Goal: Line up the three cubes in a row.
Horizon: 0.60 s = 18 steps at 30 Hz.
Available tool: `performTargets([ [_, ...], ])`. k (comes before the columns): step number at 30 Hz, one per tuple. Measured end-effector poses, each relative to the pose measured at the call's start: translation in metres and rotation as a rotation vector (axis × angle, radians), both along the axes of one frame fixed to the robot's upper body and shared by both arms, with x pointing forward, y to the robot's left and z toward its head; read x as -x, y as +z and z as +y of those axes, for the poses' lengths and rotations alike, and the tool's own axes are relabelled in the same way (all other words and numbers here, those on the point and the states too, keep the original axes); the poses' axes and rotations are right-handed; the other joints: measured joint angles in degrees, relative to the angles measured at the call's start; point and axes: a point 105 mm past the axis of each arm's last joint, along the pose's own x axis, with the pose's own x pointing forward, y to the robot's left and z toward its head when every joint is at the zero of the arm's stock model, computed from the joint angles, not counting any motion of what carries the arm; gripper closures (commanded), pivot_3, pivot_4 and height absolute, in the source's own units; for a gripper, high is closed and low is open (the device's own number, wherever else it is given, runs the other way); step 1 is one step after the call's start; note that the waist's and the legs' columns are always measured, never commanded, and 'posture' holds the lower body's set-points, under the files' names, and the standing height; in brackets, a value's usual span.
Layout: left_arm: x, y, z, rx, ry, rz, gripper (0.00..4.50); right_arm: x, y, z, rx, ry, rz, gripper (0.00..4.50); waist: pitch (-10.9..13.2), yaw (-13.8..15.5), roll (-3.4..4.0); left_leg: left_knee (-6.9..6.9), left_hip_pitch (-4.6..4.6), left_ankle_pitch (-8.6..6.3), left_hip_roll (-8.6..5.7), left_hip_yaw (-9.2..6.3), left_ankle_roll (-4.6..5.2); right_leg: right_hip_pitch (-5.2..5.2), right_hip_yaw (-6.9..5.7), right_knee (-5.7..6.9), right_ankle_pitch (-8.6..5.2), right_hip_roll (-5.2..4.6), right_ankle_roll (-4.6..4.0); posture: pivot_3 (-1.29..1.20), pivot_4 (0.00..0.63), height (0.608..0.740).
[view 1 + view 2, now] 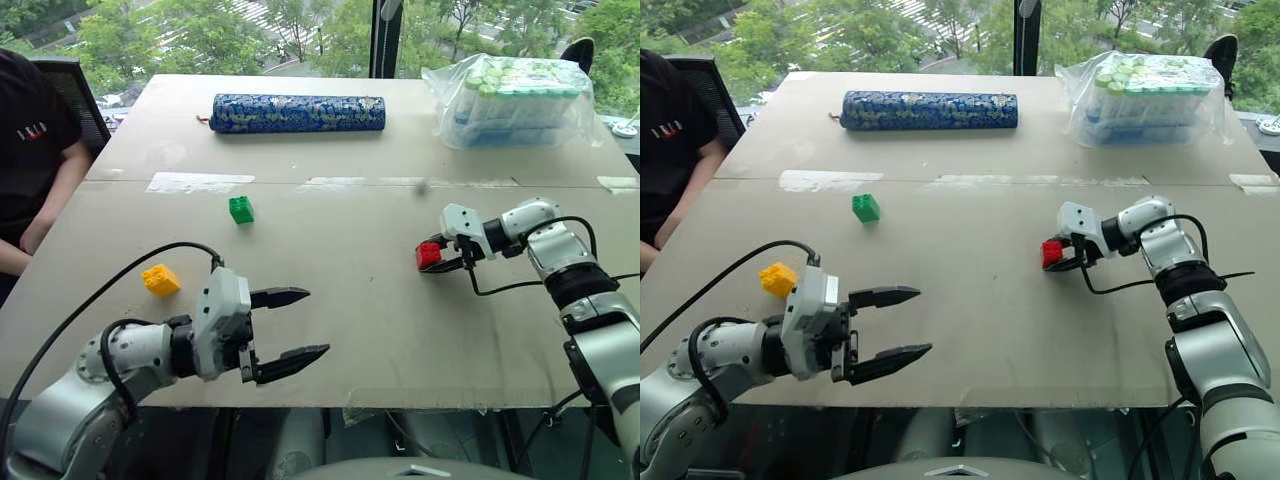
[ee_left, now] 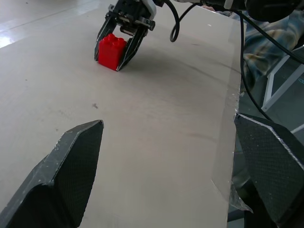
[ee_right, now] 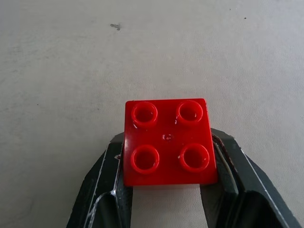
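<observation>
The red cube is clamped between the two black fingers of my right gripper, right of the table's middle; its studded top faces the right wrist camera. Whether it rests on the table or hangs just above it, I cannot tell. The green cube stands alone left of centre, further back. The yellow cube sits near the left edge, just behind my left arm. My left gripper hovers open over the near edge, pointing right toward the red cube, with nothing between its fingers.
A long blue patterned roll lies across the back of the table. A clear bag of tubes sits at the back right. A person in a black shirt sits at the left edge. Pale tape strips cross the tabletop.
</observation>
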Motion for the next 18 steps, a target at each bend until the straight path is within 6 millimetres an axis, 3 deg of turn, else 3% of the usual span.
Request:
performTargets([
  [18, -0.0018, -0.001, 0.0074, -0.003, -0.018, -0.033, 0.0, -0.0035, -0.0001, 0.0068, 0.019, 0.051, -0.01, 3.14, 0.0, 0.0, 0.01, 0.04, 0.01, 0.0, -0.01, 0.02, 0.0, 0.01, -0.01, 0.02, 0.01, 0.01, -0.02, 0.0, 0.15, 0.74],
])
